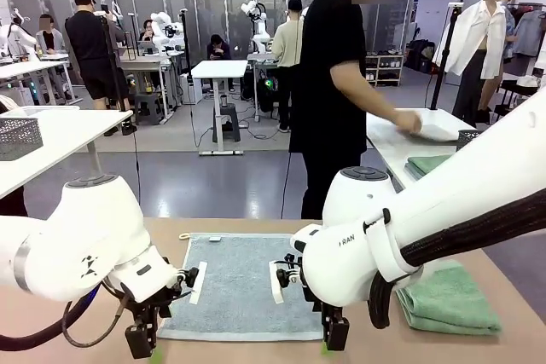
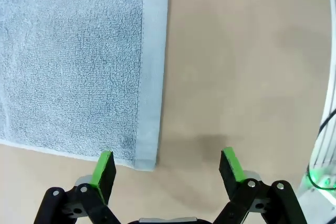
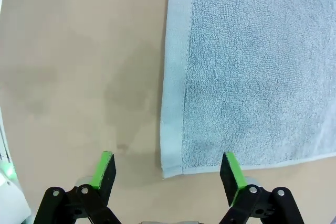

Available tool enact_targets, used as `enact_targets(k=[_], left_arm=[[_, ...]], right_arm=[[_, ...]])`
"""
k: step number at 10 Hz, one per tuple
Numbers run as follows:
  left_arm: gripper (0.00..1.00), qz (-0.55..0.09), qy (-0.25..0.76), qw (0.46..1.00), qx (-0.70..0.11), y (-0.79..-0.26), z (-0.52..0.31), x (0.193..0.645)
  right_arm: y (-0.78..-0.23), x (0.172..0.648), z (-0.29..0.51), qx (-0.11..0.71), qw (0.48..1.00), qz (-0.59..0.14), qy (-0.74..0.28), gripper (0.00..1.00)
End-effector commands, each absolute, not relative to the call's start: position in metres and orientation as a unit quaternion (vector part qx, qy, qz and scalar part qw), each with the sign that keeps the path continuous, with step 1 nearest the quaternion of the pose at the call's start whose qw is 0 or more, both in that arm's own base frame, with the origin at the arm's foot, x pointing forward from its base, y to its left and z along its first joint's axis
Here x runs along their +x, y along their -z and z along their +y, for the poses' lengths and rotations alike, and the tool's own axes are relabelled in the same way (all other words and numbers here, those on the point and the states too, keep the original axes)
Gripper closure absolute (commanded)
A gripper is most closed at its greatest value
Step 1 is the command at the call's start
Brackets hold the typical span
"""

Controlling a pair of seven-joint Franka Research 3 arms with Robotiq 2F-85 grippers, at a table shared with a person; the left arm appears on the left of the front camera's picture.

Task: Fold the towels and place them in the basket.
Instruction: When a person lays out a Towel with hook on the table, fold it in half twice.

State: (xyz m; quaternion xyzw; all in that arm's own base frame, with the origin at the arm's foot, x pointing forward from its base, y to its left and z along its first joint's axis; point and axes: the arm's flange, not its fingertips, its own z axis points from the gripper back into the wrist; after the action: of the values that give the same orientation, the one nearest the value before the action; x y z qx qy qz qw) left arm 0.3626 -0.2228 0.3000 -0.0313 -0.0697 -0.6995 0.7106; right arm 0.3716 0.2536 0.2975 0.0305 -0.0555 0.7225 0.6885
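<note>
two white arms crowd the near side of the tan table, the left arm reaching in low from one side, the right arm sweeping in from the other. beyond them a person in a black top stands turned to another table, one hand resting on a white cloth there. on our table the blue-grey towel lies spread flat in the middle between the arms, and off to the right a mint green towel sits folded, apart from it. now the grippers: left gripper spread wide over the towel's near left corner, empty, one green pad above the hem and the other above bare table. right gripper mirrors it at the near right corner, jaws wide, holding nothing. smallest of all, a white loop pokes out at the far left corner.
</note>
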Motion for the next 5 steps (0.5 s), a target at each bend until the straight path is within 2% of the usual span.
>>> enact_targets(k=[1,4,5], left_arm=[[0.00,-0.088,0.698,0.710,-0.039,-0.2862,-0.2086,0.3403],[0.00,-0.086,0.698,0.710,-0.041,-0.2857,-0.2117,0.3437],[0.11,-0.083,0.699,0.709,-0.041,-0.2851,-0.2124,0.3450]], right_arm=[[-0.2917,0.3776,0.2543,0.035,0.685,-0.061,-0.725,0.00],[-0.2885,0.3783,0.2553,0.037,0.686,-0.057,-0.725,0.00],[-0.2875,0.3787,0.2550,0.037,0.687,-0.053,-0.723,0.00]])
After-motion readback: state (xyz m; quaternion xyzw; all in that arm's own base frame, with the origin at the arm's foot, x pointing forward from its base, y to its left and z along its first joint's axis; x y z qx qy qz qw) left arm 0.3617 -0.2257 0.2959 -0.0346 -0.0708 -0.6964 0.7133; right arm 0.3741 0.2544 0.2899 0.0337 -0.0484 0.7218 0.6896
